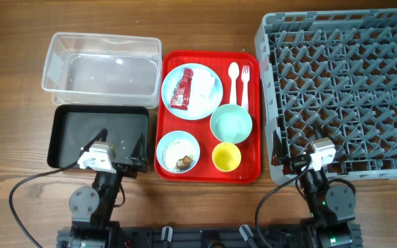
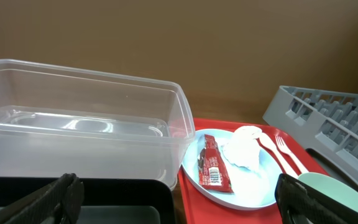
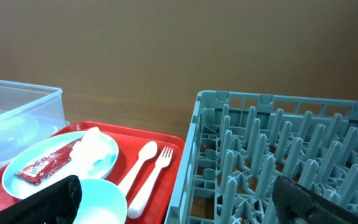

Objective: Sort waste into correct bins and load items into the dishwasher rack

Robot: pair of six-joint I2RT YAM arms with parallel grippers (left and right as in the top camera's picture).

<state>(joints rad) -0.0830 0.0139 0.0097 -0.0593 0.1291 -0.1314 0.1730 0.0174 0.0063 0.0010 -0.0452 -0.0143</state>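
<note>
**Status.** Both claws are released and hold nothing. The left claw hangs over the near edge of the black tray. The right claw hangs at the near left corner of the dishwasher rack. Nothing is sorted or loaded yet.

**Location.** The clear tub stands straight ahead of the left claw, beyond the black tray. The red serving tray lies on the surface to the right of the left claw and to the left of the right claw. Ahead and right of the left claw, the pale blue plate carries the red sachet and the white tissue, which touch each other.

**Step in hand (judged): clear the sachet with the left claw.**
1. Set the jaws across the sachet's narrow width, at the end away from the tissue.
2. Descend until the fingertips meet the plate, because the sachet lies flat.
3. Close gently and lift straight up. The plate may slide, and the tissue may come along.

**Inventory.**
- Bins: two
- Rack: one
- Plate: one
- Sachet: one
- Tissue: one
- Bowls: two, the mint bowl and the small blue bowl, which holds the food scraps
- Yellow cup: one
- Spoon: one
- Fork: one
</note>
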